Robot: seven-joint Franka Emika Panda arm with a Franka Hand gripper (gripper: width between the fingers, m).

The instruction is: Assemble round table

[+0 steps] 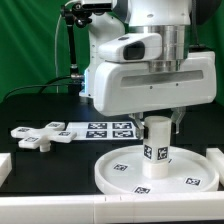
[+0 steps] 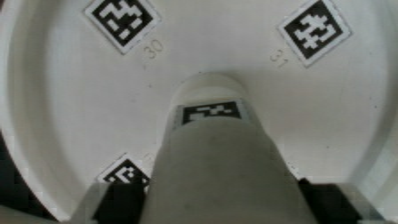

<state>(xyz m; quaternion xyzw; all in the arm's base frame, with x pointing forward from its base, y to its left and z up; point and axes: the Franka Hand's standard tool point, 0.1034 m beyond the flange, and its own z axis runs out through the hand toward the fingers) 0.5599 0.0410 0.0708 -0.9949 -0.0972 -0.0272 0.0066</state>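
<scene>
The round disc [image 1: 115,172] lies flat on the black table in the exterior view's lower middle, tags facing up. The short cylindrical leg [image 1: 157,145] stands upright at its centre. My gripper [image 1: 157,119] comes straight down over the leg's top and is shut on it. In the wrist view the leg [image 2: 222,150] runs up between my dark fingers [image 2: 128,195] onto the disc [image 2: 71,90], and both fingers touch its sides. The hub is hidden under the leg. The cross-shaped foot [image 1: 40,134] lies loose on the table at the exterior view's left.
The marker board [image 1: 105,128] lies behind the disc, between it and the arm's base. Plain white bars sit at the exterior view's left edge [image 1: 4,165], right edge [image 1: 213,157] and along the front [image 1: 100,210].
</scene>
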